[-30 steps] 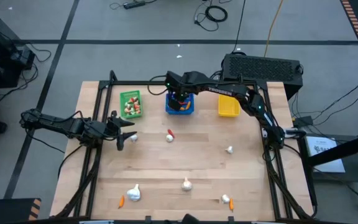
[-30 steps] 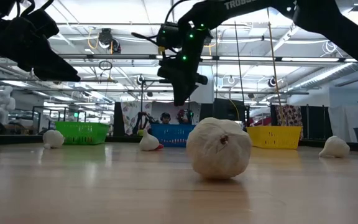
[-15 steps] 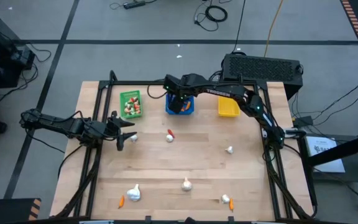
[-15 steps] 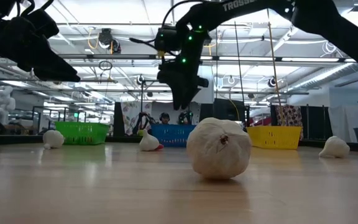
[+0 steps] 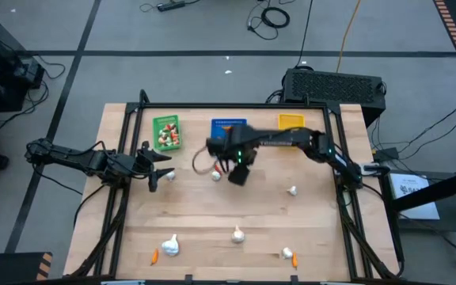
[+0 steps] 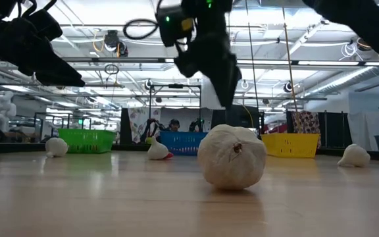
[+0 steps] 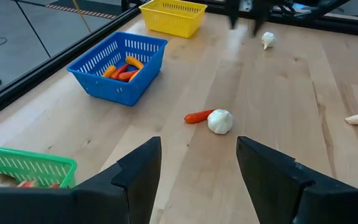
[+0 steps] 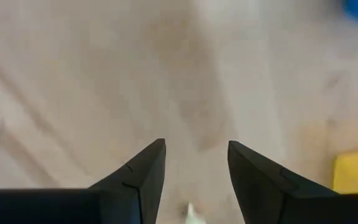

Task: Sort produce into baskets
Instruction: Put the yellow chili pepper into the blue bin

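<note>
The right gripper [image 5: 238, 176] hangs over the middle of the table [image 5: 212, 214], its fingers apart and empty, just beside a white garlic bulb [image 5: 216, 175] that lies touching a slim red piece [image 7: 199, 116]. The left gripper [image 5: 153, 178] waits near the table's left edge, fingers also apart, beside another bulb [image 5: 169, 176]. The blue basket [image 5: 229, 125] already holds orange and red pieces; the green basket [image 5: 166, 132] and yellow basket [image 5: 290, 121] flank it at the far edge. To do the pick well, the right gripper should probably centre on one item only, descend straight, and close so the neighbouring piece is not dragged along. More bulbs and orange pieces lie along the near edge.
</note>
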Controlling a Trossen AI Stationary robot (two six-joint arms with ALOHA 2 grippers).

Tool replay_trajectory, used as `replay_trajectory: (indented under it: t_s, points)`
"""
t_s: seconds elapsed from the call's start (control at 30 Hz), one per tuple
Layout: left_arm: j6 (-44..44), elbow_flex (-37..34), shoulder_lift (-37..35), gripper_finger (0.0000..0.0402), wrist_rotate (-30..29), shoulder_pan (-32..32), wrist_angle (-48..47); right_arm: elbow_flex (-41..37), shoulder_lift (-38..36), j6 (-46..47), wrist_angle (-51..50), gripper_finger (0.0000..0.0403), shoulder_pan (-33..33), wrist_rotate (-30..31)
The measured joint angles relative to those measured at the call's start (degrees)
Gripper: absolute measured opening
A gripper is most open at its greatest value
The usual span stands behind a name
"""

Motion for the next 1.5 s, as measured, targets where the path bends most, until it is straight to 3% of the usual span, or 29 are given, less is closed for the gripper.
replay_trajectory:
  t_s: [0.27,0.47,0.63,0.87,1.07,1.17,1.4,1.5]
  points:
    - [-1.4,0.0,0.0,0.0217,0.0,0.0,-0.4,0.0,-1.0,0.8,0.4,0.0164,11.4,0.0]
    - [-1.7,0.0,0.0,0.0217,0.0,0.0,-2.4,0.0,-2.4,6.9,0.4,0.0164,18.7,0.1]
    - [-2.6,0.0,0.1,0.0217,0.0,0.0,-3.0,0.0,-3.3,17.5,0.4,0.0164,25.2,-0.7]
    - [-2.6,0.0,0.1,0.0217,0.0,0.0,-3.0,0.0,-3.3,37.6,0.4,0.0164,33.9,-6.9]
    - [-2.1,0.0,0.1,0.0217,0.0,0.0,-2.7,-0.9,-3.4,48.8,0.3,0.0164,39.6,-10.6]
    - [-0.8,0.0,0.1,0.0217,0.0,0.0,-1.7,-3.2,-3.4,51.4,0.5,0.0164,41.4,-11.6]
    - [4.7,0.0,0.1,0.0217,0.2,0.0,5.6,-15.4,-4.2,54.5,1.7,0.0164,43.4,-21.8]
    - [6.2,0.0,0.1,0.0217,0.5,0.0,6.9,-19.1,-6.9,57.6,4.9,0.0164,43.5,-22.5]
